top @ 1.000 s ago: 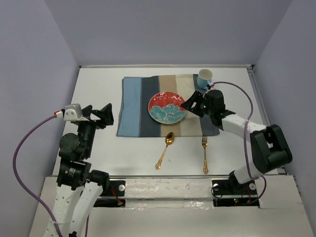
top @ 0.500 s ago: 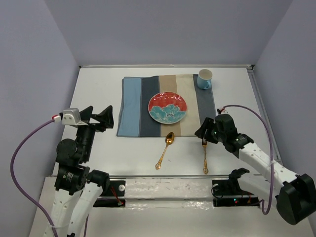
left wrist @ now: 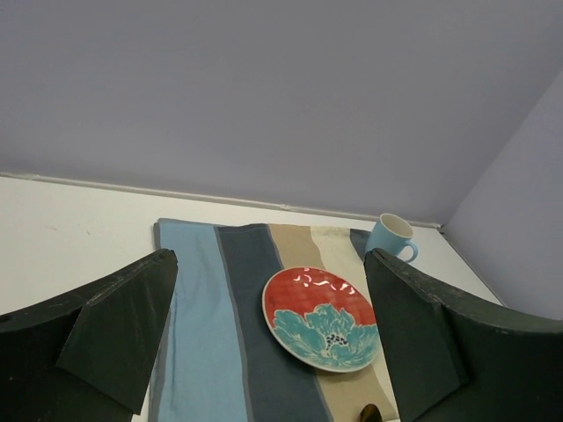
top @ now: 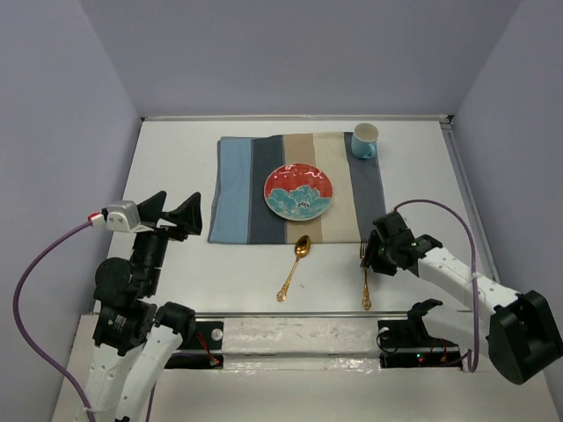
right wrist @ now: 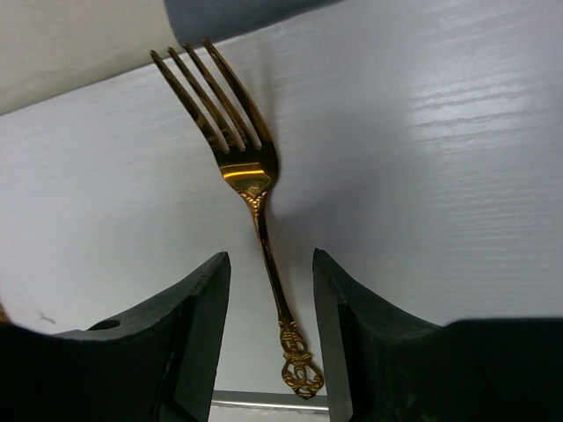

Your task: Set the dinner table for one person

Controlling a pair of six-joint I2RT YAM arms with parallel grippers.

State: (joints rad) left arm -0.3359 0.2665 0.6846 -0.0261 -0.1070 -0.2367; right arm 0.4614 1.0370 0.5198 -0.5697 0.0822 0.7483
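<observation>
Right hand [right wrist: 270, 264] straddles fork [right wrist: 246, 176], parted, seemingly not touching; left hand [left wrist: 271, 264] spread wide.

The fingers [right wrist: 189, 338] of the right gripper [right wrist: 270, 264] are dull black plastic. Between them lies a shiny gold metal fork [right wrist: 249, 176] (its handle end is bumpy with curls). Under it the dinner table [right wrist: 457, 158] is matt white with faint grain. Beyond the fingers, the placemat [top: 233, 189] is striped cloth and the plate [top: 299, 191] looks glossy.
</observation>
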